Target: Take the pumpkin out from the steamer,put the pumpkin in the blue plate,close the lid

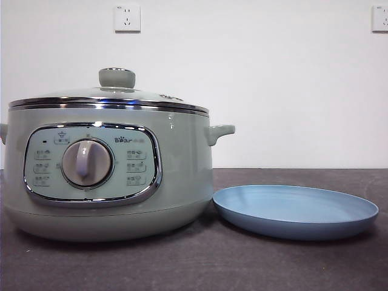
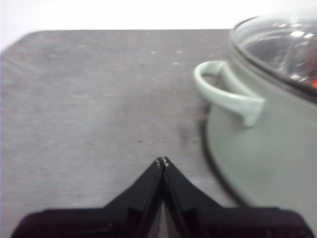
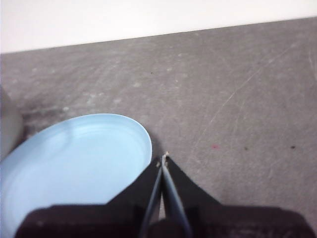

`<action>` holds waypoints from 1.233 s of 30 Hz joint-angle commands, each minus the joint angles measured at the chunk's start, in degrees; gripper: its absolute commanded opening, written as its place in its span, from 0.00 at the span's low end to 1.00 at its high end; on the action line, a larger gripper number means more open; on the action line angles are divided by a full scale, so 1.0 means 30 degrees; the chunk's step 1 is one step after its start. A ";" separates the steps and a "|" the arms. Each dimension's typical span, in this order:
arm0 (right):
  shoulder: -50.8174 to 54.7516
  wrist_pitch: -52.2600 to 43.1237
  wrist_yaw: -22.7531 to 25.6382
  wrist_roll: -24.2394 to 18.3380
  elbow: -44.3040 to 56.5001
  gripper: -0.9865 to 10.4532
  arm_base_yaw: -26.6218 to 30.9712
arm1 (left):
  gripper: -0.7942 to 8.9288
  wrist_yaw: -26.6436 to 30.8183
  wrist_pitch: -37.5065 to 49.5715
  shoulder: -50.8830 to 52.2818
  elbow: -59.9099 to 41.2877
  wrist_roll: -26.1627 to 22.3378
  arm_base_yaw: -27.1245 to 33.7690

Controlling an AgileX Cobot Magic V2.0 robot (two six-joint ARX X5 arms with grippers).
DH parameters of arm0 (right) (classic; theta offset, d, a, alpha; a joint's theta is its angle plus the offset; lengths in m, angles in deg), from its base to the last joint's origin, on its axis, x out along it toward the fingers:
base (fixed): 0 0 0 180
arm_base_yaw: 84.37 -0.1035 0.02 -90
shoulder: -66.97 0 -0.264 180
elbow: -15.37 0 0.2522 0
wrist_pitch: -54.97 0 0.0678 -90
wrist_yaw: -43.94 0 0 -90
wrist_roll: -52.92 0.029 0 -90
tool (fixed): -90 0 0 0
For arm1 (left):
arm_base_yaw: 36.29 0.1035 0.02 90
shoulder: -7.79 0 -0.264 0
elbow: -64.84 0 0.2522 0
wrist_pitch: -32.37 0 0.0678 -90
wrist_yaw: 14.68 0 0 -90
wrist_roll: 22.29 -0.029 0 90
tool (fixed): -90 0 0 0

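The sage-green steamer (image 1: 109, 176) stands at the left in the front view, its glass lid (image 1: 115, 91) resting on top. In the left wrist view the steamer (image 2: 267, 148) and its lid (image 2: 282, 44) show beside my left gripper (image 2: 162, 161), which is shut and empty over bare table. A sliver of orange, probably the pumpkin (image 2: 312, 83), shows through the glass. The blue plate (image 1: 295, 210) lies empty to the right of the steamer. My right gripper (image 3: 164, 157) is shut and empty just beside the plate's (image 3: 74, 158) rim. Neither arm appears in the front view.
The dark grey table (image 1: 194, 267) runs back to a white wall with two outlets (image 1: 127, 18). The steamer's side handle (image 1: 219, 131) sticks out above the plate's near rim. Bare tabletop (image 3: 237, 99) lies beyond the right gripper.
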 commanded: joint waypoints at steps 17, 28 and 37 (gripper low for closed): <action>-0.0379 0.1537 0.0058 0.5326 -0.1260 0.08 -0.0022 | 0.08 -0.2040 0.0000 -0.0044 0.0801 0.6054 0.0044; -0.4357 0.2368 -0.0087 0.5326 -0.6193 0.08 -0.0022 | 0.08 -0.1865 -0.1282 -0.1778 0.4983 0.6222 0.0044; -0.8378 0.3541 -0.0612 0.1348 -1.0768 0.09 -0.0022 | 0.08 -0.4058 -0.1508 -0.6113 0.9136 0.3985 0.0022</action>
